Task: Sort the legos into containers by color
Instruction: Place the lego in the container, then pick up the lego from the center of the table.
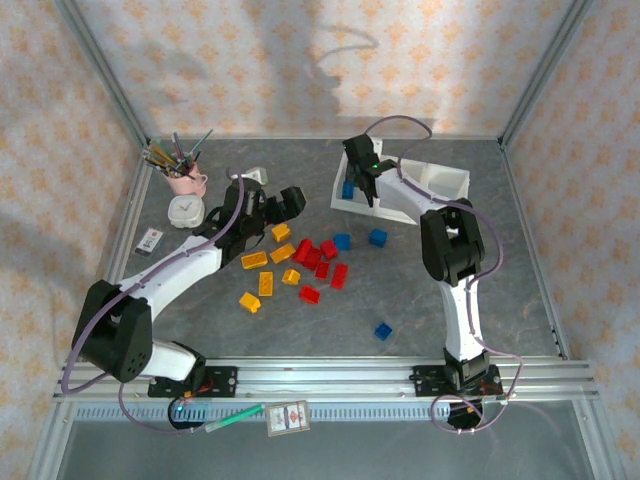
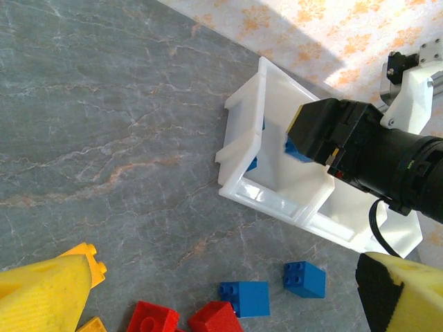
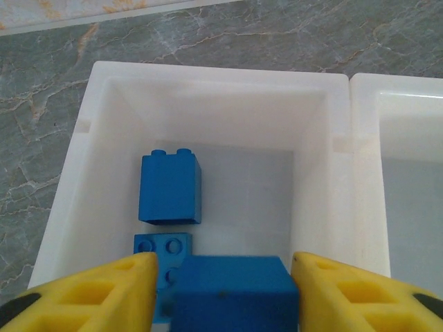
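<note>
Your right pincer (image 3: pixel 223 280) hangs over the tray (image 1: pixel 445 172) at upper right, jaws partly spread around a blue brick (image 3: pixel 235 297); gripped or freed, you can't tell. 2 blue bricks (image 3: pixel 169 188) lie inside; the other bricks (image 1: pixel 305 255) litter the table (image 1: pixel 450 330).

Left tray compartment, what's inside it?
Two blue legos lie on the compartment floor. A third lego sits between the jaws of the right gripper, hiding the near floor.
</note>
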`<state>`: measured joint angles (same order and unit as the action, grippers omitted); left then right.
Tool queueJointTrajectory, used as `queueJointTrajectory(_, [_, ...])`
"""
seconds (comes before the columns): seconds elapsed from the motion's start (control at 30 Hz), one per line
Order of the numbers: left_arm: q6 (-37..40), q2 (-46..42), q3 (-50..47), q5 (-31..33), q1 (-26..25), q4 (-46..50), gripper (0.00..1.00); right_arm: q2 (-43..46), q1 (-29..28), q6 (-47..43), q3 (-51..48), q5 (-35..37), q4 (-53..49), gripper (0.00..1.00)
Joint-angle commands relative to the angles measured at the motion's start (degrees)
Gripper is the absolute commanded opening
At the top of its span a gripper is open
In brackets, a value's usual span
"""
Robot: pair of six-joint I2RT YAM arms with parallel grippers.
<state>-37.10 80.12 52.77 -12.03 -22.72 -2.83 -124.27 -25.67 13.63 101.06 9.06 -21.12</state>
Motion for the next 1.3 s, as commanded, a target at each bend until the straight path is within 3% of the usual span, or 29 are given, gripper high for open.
queueJointTrajectory(0.0, [1.33, 0.13, 1.89, -0.80, 0.58, -0.29, 0.99, 2.84, -0.18, -0.66, 0.42, 1.12, -1.84, 0.55])
queueJointTrajectory(0.23, [1.20, -1.70, 1.25, -1.29, 0.57, 0.72, 0.99, 12.47, -0.17, 1.48, -7.90, -0.80, -1.68, 0.64])
queueJointTrajectory(0.4, [-0.02, -3.81, -1.58, -3.10, 0.50, 0.75, 0.99, 20.71, -0.22, 6.06, -20.71, -6.16, 0.53, 0.71])
queueJointTrajectory(0.67, [-1.37, -7.07, -6.68, -4.19, -1.46, 0.63, 0.99, 27.81, -1.00, 11.31, -36.31, -7.04, 2.42, 0.79])
queueJointTrajectory(1.03, [-5.20, -7.86, -9.54, -2.39, -4.92, -2.93, 0.99, 22.89, -1.97, 13.27, -39.23, -7.30, 5.95, 0.84])
queueJointTrajectory(1.27, [-6.23, -6.95, -9.24, -2.21, -6.19, -3.84, 0.99, 19.47, -2.28, 14.58, -37.38, -5.00, 5.49, 0.79])
